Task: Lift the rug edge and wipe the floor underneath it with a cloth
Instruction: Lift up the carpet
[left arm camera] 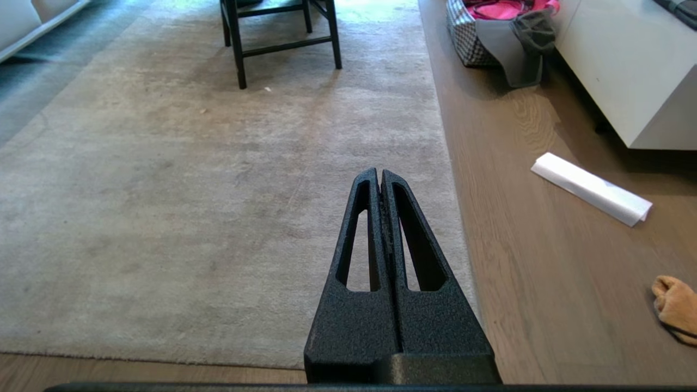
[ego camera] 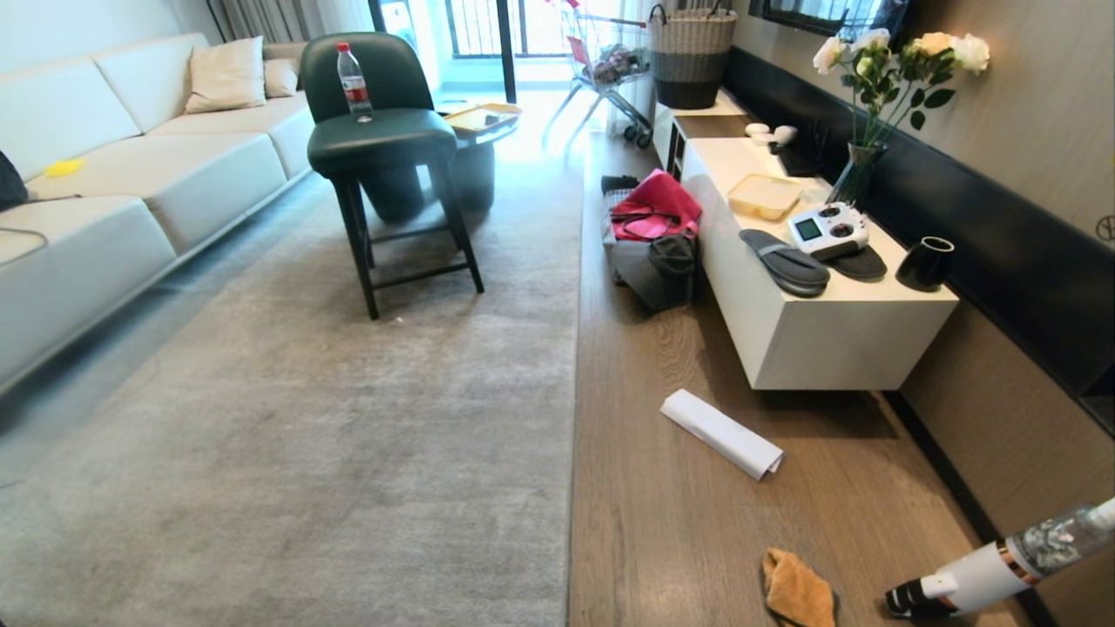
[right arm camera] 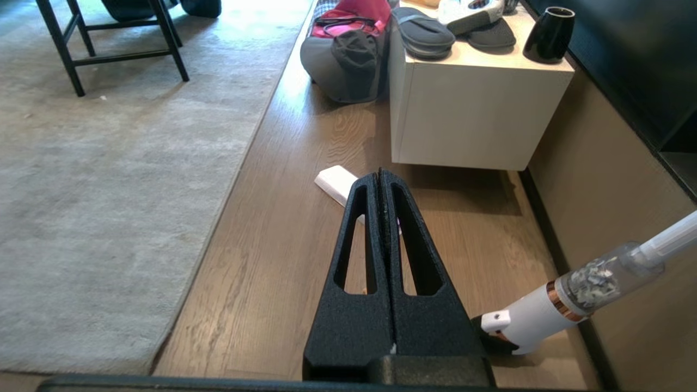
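A large pale grey rug [ego camera: 348,418] lies flat, and its rug edge [ego camera: 575,392] runs straight along the brown wood-grain floor [ego camera: 662,522]. The orange-tan cloth [ego camera: 797,594] lies crumpled on the floor near the picture's lower edge; it also shows at the side of the left wrist view as the cloth [left arm camera: 677,307]. My left gripper [left arm camera: 379,173] is shut and empty, held over the rug [left arm camera: 190,207] near its edge [left arm camera: 454,207]. Over the bare floor [right arm camera: 261,261] my right gripper [right arm camera: 380,174] is also shut and empty. Neither arm shows in the head view.
A white rolled paper sheet [ego camera: 721,433] lies on the floor before a white low cabinet [ego camera: 819,340]. A stick vacuum [ego camera: 1002,566] leans at the right wall. Bags [ego camera: 653,244] sit beside the cabinet. A green chair [ego camera: 383,148] stands on the rug, a sofa [ego camera: 104,200] at left.
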You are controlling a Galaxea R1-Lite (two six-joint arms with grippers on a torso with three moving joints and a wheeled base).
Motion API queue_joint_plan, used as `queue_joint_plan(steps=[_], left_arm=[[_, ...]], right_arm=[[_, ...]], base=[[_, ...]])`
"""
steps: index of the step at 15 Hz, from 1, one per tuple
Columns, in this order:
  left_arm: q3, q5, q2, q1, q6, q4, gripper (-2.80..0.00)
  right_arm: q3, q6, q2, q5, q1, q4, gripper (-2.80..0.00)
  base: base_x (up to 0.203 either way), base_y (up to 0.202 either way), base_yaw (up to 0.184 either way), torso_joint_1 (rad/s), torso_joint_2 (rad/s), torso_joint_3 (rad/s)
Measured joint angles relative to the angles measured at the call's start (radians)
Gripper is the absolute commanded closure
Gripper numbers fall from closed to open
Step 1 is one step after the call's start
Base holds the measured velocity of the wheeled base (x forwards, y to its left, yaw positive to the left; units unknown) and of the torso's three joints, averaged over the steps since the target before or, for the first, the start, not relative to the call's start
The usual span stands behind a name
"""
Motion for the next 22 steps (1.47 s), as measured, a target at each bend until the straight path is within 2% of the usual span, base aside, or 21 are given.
queue_joint_plan(steps=[22], left_arm=[[0.0,0.002,0.0,0.001,0.0,0.002,0.0]], right_arm=[[0.0,0.0,0.0,0.0,0.0,0.0,0.0]], base=[[0.0,0.0,0.0,0.0,0.0,0.0]])
